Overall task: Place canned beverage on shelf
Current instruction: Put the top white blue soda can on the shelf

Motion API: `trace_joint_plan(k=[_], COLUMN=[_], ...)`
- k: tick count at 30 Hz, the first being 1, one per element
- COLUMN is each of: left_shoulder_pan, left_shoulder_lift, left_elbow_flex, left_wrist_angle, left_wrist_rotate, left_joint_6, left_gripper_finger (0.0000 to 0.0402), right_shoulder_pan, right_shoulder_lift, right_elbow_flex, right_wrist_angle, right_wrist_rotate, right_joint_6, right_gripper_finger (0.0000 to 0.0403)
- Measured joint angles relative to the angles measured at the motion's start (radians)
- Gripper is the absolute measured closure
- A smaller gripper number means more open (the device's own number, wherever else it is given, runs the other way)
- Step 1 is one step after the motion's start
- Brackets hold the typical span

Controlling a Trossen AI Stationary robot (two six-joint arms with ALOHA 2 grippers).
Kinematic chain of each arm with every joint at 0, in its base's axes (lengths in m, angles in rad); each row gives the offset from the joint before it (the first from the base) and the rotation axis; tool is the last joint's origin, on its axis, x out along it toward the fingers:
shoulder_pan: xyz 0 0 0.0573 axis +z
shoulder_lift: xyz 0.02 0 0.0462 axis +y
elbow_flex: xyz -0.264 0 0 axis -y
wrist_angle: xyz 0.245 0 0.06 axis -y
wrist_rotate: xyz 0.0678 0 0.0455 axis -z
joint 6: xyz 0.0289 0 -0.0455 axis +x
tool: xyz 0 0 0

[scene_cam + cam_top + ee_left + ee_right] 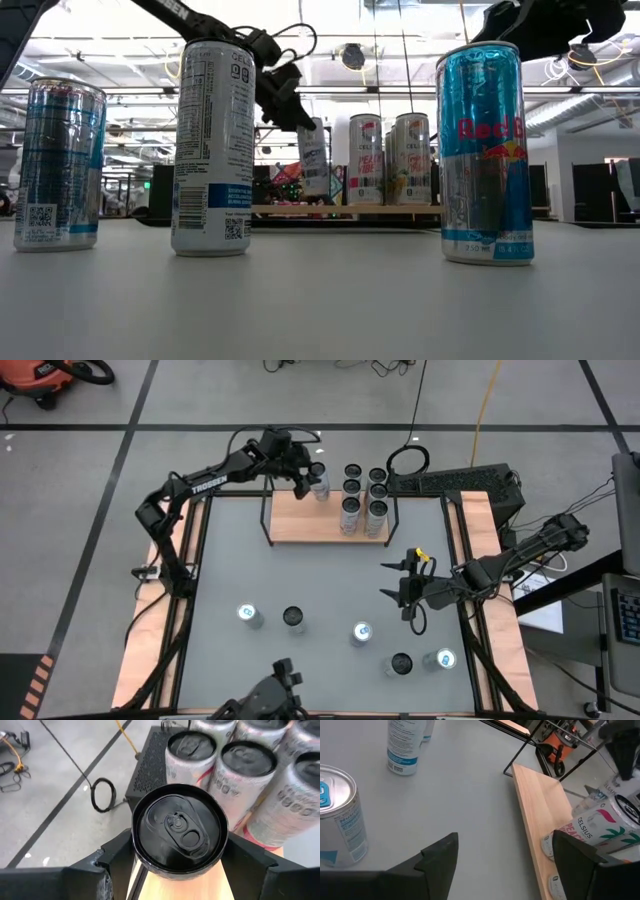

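One can [318,482] sits clamped in my left claw [305,481], tilted just above the shelf [300,520], beside six cans [363,498] already standing on the board. Right claw [398,585] hangs spread and empty over the table [320,575]; five loose cans [361,633] stand nearer the front edge.

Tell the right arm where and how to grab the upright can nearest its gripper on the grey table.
Grip the silver-blue can across its round side wall, about mid-height, descending from above with the right gripper, fingers open, straddling it. It stands upright with free table all around, so either side is reachable. The left gripper holds another can at the shelf.
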Motion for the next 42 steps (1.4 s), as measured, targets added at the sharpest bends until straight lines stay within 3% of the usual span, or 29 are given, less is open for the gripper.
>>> trace_joint_plan(k=[9,34,42], left_shoulder_pan=[-0.024,-0.029,-0.038], left_shoulder_lift=[0.058,0.061,0.061], left_elbow_flex=[0.0,0.0,0.0], left_wrist_angle=[0.029,0.041,0.057], left_wrist_rotate=[-0.02,-0.034,-0.034], left_joint_6=[-0.009,0.011,0.018], left_gripper_finger=[0.0157,0.0157,0.0122], right_shoulder_pan=[0.0,0.0,0.0], right_shoulder_lift=[0.0,0.0,0.0], right_elbow_flex=[0.0,0.0,0.0], right_wrist_angle=[0.0,-0.001,-0.001], right_wrist_rotate=[0.001,0.001,0.0], right_joint_6=[0.008,0.0,0.003], right_gripper_finger=[0.0148,0.0148,0.0148])
